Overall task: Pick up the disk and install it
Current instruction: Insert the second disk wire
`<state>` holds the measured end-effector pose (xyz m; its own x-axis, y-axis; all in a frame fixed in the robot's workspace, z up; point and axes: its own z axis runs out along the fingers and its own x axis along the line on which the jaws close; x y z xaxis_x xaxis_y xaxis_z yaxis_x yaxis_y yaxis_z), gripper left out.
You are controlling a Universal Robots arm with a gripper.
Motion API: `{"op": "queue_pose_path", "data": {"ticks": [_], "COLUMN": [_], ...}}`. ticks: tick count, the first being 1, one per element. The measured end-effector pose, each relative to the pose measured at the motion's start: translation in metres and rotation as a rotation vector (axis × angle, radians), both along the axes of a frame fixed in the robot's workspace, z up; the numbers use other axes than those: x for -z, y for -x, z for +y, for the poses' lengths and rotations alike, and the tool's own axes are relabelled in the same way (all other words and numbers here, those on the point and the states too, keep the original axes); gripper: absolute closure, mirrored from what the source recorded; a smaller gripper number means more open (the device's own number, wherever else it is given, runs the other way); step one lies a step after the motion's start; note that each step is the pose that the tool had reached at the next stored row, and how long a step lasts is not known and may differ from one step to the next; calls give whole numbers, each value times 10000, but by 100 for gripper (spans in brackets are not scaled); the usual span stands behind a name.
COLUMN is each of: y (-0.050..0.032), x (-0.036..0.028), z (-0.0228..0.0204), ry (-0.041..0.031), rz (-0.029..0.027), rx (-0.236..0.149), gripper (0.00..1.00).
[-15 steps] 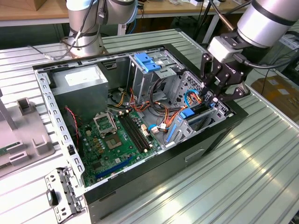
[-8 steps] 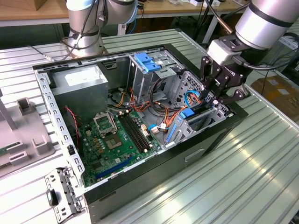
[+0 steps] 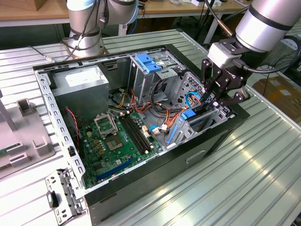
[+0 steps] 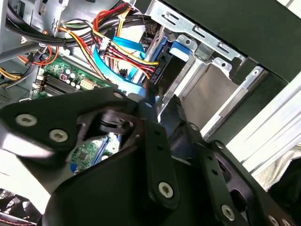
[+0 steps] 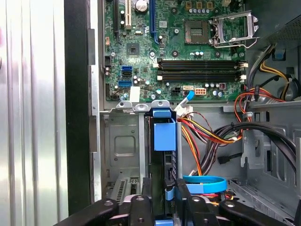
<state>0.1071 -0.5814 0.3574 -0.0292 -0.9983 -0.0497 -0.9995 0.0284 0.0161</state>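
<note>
The disk (image 3: 200, 121) stands on edge, partly sunk into the drive bay at the front of the open computer case (image 3: 61, 132), towards the exterior view's right. In the first wrist view the disk (image 5: 164, 160) shows as a dark slab with a blue tab at its far end. My gripper (image 3: 217, 103) hangs right over the bay. Both wrist views show the gripper (image 5: 164, 197) (image 4: 161, 100) with its black fingers (image 5: 141, 207) on either side of the disk (image 4: 165, 70), closing on it.
Bundles of orange, red and blue cables (image 3: 164, 117) crowd the bay's inner side. The motherboard (image 3: 113, 141) lies on the case floor, with a grey power supply (image 3: 80, 87) behind it. A blue latch (image 3: 149, 62) tops the upper drive cage. Another arm's base (image 3: 84, 28) stands behind the case.
</note>
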Motion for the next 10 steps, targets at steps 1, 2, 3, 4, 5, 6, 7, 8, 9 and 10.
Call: {"op": "queue_pose_path", "data": {"ticks": [1, 2, 3, 4, 5, 6, 7, 8, 9, 10], "y": [0, 0, 0, 0, 0, 0, 0, 0, 0, 0], "x": [0, 0, 1, 1, 1, 2, 3, 3, 4, 5], "z": [0, 0, 0, 0, 0, 0, 0, 0, 0, 0], "ry": [0, 1, 1, 1, 1, 0, 1, 1, 0, -22], "rz": [0, 0, 0, 0, 0, 0, 0, 0, 0, -1], "rx": [0, 0, 0, 0, 0, 0, 0, 0, 0, 0], "gripper": [72, 78, 78, 84, 84, 84, 84, 84, 84, 84]}}
